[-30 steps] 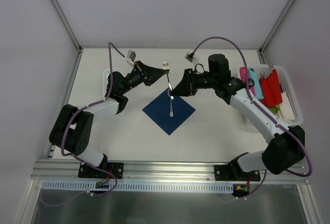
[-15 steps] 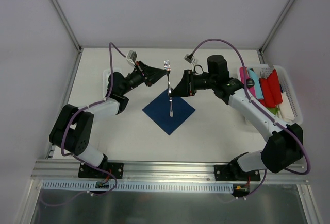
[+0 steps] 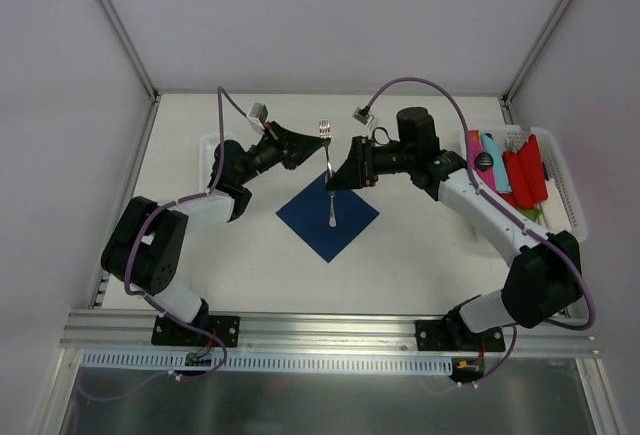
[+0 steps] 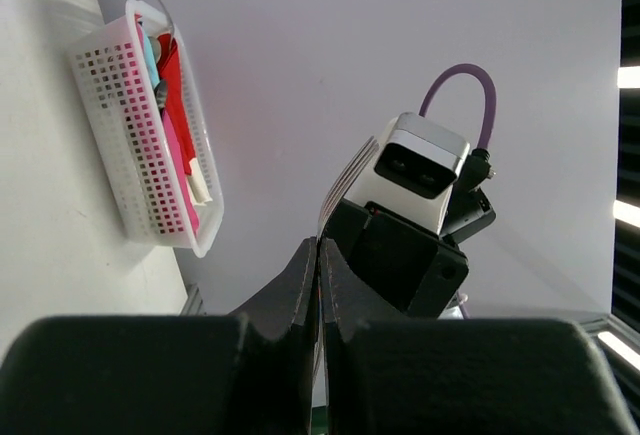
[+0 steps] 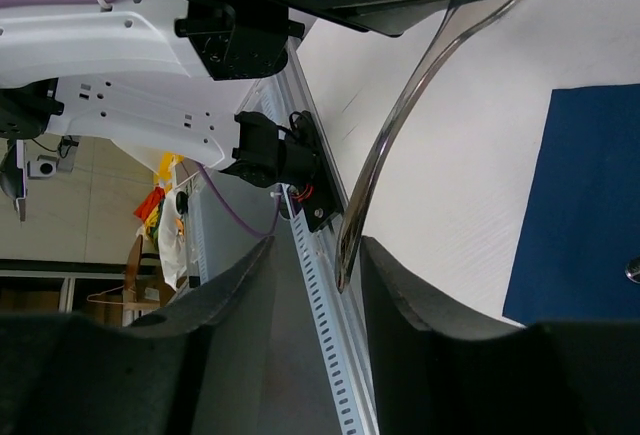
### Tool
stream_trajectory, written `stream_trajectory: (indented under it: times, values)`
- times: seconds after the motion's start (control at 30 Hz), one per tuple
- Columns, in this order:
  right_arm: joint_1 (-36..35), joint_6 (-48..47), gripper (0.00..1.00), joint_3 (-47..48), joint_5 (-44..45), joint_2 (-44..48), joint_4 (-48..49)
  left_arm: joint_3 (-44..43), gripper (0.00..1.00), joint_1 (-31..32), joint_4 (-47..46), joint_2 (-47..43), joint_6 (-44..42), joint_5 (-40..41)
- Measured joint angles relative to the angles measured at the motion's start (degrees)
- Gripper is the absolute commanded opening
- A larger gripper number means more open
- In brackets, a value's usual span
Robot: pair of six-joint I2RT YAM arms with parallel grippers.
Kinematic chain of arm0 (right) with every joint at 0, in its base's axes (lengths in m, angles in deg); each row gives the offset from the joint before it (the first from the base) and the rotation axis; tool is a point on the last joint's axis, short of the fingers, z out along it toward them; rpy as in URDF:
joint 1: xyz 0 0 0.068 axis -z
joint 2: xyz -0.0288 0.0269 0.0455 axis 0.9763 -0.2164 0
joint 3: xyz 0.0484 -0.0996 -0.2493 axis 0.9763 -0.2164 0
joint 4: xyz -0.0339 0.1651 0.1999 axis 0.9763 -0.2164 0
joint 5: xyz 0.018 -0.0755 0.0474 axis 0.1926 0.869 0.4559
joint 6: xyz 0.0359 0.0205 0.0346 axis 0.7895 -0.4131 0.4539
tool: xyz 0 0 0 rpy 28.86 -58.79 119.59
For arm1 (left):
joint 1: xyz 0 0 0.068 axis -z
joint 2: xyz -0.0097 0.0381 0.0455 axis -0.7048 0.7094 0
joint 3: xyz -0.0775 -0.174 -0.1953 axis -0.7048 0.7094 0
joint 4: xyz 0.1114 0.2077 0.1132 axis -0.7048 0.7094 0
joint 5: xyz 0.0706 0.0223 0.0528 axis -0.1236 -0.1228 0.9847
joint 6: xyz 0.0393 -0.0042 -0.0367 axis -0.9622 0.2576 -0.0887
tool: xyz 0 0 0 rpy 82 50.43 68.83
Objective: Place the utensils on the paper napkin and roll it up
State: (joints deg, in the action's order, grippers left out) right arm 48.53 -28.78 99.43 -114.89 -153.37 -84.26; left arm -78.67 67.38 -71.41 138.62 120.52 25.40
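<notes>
At far right on the table [image 3: 430,255] sits the white perforated basket [image 3: 570,200]. It is loaded with red pieces [image 3: 525,177], a pink one [image 3: 472,145] and a turquoise one [image 3: 497,170], all lying lengthwise. My left wrist feed shows the same basket [image 4: 120,155] with the coloured pieces stacked inside.

Navy napkin [image 3: 305,220] lies flat mid-table, turned like a diamond. A thin silver piece [image 3: 332,213] rests on its upper half. I can't tell from the overhead view where it ends against the fork above it.

The left arm is folded at the elbow and reaches in from the left. The left gripper [image 3: 312,141] points right, above the napkin's far corner. Its fingers are pressed together on the fork [image 3: 324,133] just below the tines, which show edge-on in the left wrist feed [image 4: 343,183].

The right arm arcs in from the right, wrist level with the left. The right gripper [image 3: 334,180] has its fingers spread. The fork handle [image 5: 400,125] runs down between them, close to one finger, with its end hanging free.
</notes>
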Motion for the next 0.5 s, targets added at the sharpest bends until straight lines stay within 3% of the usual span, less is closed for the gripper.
stream_trajectory:
  times: [0.03, 0.1, 0.23, 0.37, 0.47, 0.5]
  values:
    - [0.0, 0.0, 0.49, 0.0, 0.0, -0.3, 0.0, 0.0, 0.0, 0.0, 0.0, 0.5, 0.4, 0.0]
    - [0.0, 0.2, 0.48, 0.0, 0.2, -0.5, 0.0, 0.0, 0.0, 0.0, 0.0, 1.2, 1.0, 0.0]
    - [0.0, 0.3, 0.25, 0.0, 0.6, -0.5, 0.2, 0.0, 0.0, 0.0, 0.0, 1.5, 1.3, 0.0]
    - [0.2, 0.5, 0.17, 0.0, 1.0, -0.5, 0.1, 0.0, 0.0, 0.3, 0.0, 1.5, 2.1, 0.4]
    - [0.2, 0.5, 0.01, 0.0, 1.4, -0.5, 0.2, 0.1, 0.0, 0.3, 0.0, 1.6, 2.6, 1.0]
    - [0.3, 0.8, 0.0, 0.0, 1.7, -0.6, 0.0, 0.1, 0.0, 0.3, -0.3, 1.6, 3.0, 1.2]
